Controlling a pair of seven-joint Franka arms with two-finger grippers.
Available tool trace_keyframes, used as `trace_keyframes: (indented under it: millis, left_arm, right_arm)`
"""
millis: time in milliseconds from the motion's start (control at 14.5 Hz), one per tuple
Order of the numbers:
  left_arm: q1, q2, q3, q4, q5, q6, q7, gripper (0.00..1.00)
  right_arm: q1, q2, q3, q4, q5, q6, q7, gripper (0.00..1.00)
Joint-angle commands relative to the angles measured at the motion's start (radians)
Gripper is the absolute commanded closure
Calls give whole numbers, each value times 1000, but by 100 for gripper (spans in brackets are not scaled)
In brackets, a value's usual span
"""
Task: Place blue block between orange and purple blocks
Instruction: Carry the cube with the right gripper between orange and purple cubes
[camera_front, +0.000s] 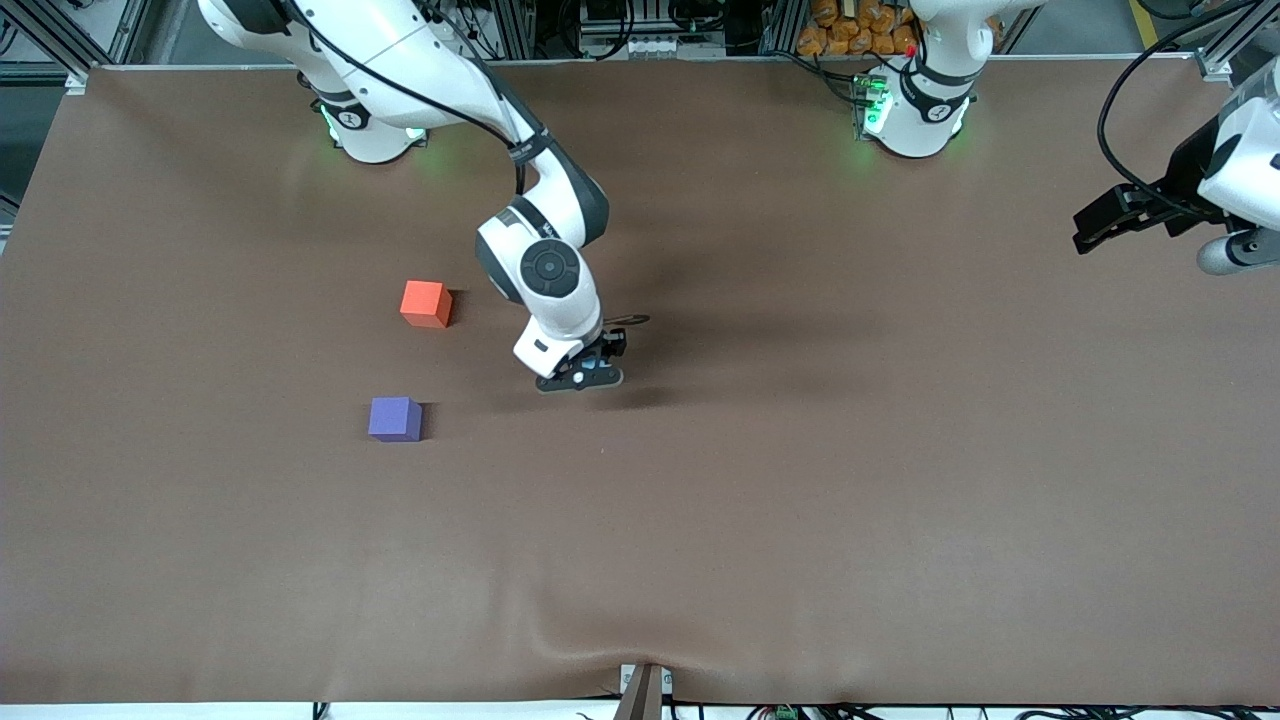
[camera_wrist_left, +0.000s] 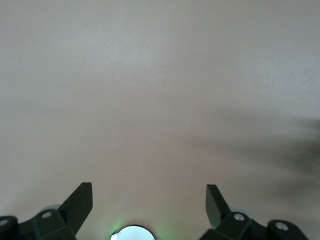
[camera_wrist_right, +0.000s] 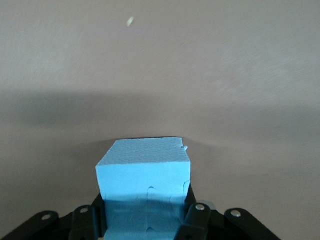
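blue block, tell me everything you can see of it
The blue block is a small light sky-blue cube with a grainy, foam-like matte surface and slightly ragged edges. It sits between the fingers of the right gripper, which is shut on it, its lower part gripped and its upper part sticking out. From the front only a sliver of blue shows between the black fingers. It is over bare brown table, toward the middle from the orange block and purple block, touching neither.

The right claw (camera_front: 588, 372) hides nearly all of the blue block (camera_wrist_right: 144, 185).
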Motion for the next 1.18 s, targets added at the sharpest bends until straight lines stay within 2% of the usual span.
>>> trace_keyframes:
  millis: [0, 138, 207, 346, 484, 691, 829, 1106]
  left_arm:
    - [9, -30, -2, -24, -20, 6, 24, 0]
    - [10, -31, -2, -24, -20, 8, 24, 0]
    - [10, -31, -2, -24, -20, 8, 24, 0]
    - [12, -27, -2, -24, -20, 10, 24, 0]
    - [13, -28, -2, -24, -20, 11, 24, 0]
    - [15, -27, -2, -24, -19, 23, 24, 0]
    - [15, -25, -2, -24, -20, 28, 24, 0]
    - [15, -28, -2, -22, -19, 28, 54, 0]
  right_arm:
    - [-85, -130, 5, -18, -23, -157, 10, 100]
    - [-177, -232, 5, -50, -24, -278, 5, 100]
    - [-212, -284, 5, -87, -24, -294, 5, 100]
    - [-289, -396, 6, -206, -24, -261, -13, 100]
    - [-353, -483, 6, -318, -24, -224, -126, 100]
    - [-410, -517, 6, -424, -24, -167, -171, 100]
    - [-421, -525, 8, -510, -23, -63, -177, 100]
    - [-441, -510, 6, -563, -23, 25, -179, 100]
